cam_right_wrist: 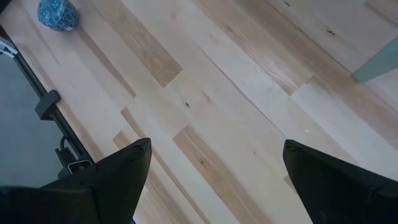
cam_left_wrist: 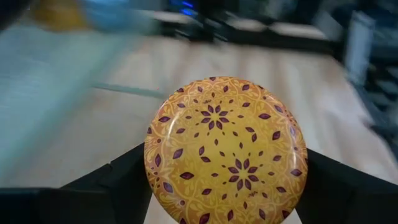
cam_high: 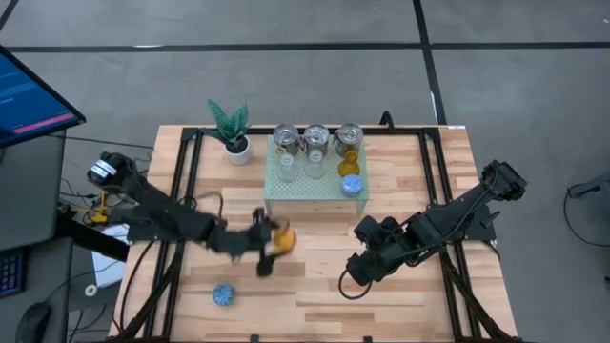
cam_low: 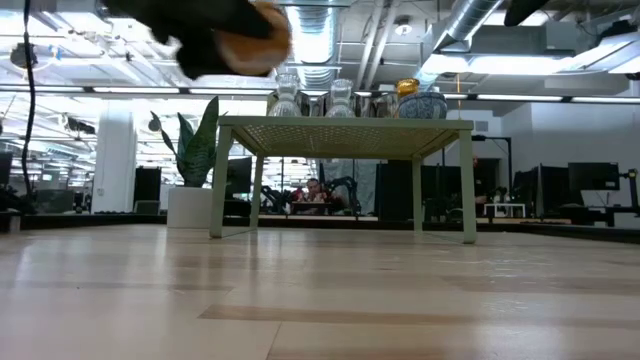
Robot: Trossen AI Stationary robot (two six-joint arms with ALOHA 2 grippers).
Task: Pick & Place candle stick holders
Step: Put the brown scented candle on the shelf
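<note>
Presently, the left gripper (cam_high: pixel 274 239) carries a round orange candle stick holder patterned with dark red leaves (cam_left_wrist: pixel 225 152), its two dark fingers (cam_left_wrist: pixel 118 186) pinching the piece from opposite sides. In the high view, this load hangs over the middle of the wooden slatted table (cam_high: pixel 410 305), just in front of the pale green perforated stand (cam_high: pixel 315 187); the low view shows it raised above the level of the stand's top.

Seven holders already sit on the stand: three shiny silver metal ones (cam_high: pixel 316 139) in the back row, two clear glass ones (cam_high: pixel 299 169) before them, and an amber glass holder (cam_high: pixel 349 164) beside a blue patterned holder (cam_high: pixel 351 185) at the right end. A second blue holder (cam_high: pixel 223 295) remains on the table near the front left, well apart from the stand.

The right gripper (cam_high: pixel 358 270) waits high over the table's right half, fingers spread wide and holding nothing. A green leafy plant in a white pot (cam_high: pixel 232 132) stands left of the stand.

By this count the task is largely complete: one holder is in transit, and one is not yet collected.
</note>
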